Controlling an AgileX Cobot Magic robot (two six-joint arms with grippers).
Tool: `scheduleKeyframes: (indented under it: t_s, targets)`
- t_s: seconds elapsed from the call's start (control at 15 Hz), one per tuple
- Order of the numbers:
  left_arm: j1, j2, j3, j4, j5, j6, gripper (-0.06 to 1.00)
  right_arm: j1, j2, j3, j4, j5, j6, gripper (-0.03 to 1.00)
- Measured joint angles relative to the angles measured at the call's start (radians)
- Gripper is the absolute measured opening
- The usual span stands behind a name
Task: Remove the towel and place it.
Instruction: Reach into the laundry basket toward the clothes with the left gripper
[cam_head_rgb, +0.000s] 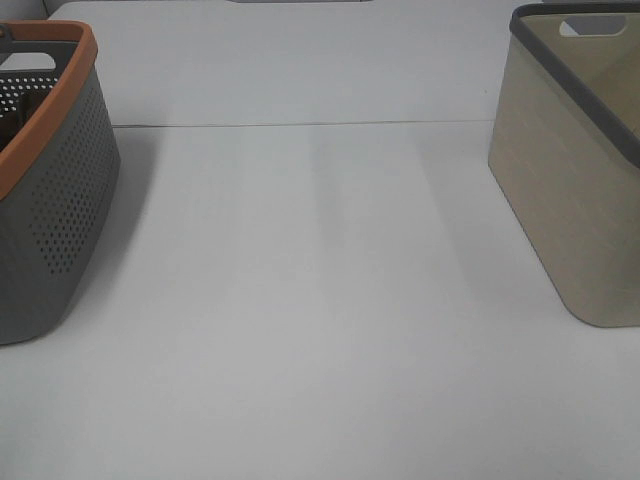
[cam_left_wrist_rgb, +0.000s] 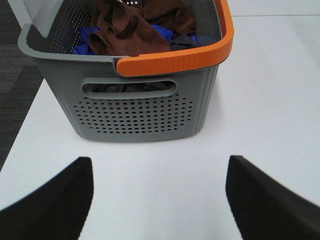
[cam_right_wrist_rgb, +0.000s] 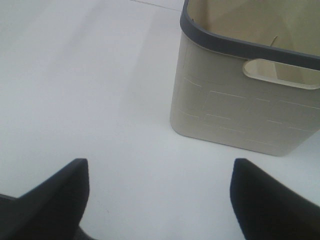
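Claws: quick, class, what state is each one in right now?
Left claw: open, holding nothing.
Right claw: open, holding nothing.

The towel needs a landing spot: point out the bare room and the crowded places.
Bare: the white table between the grey basket and the beige basket. Crowded: inside the grey basket, where the brown towel lies heaped on blue cloth.

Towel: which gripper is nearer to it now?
Left. The left gripper sits open just outside the grey basket holding the towel; the right gripper, also open, faces the beige basket across the table.
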Motion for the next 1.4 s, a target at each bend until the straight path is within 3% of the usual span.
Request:
scheduleKeyframes:
  t_s: [1.4]
  targets:
    - [0.000,0.000,0.000,0.000,0.000,0.000,0.71,0.000,0.000,0.000,0.000,0.000,0.000,0.75]
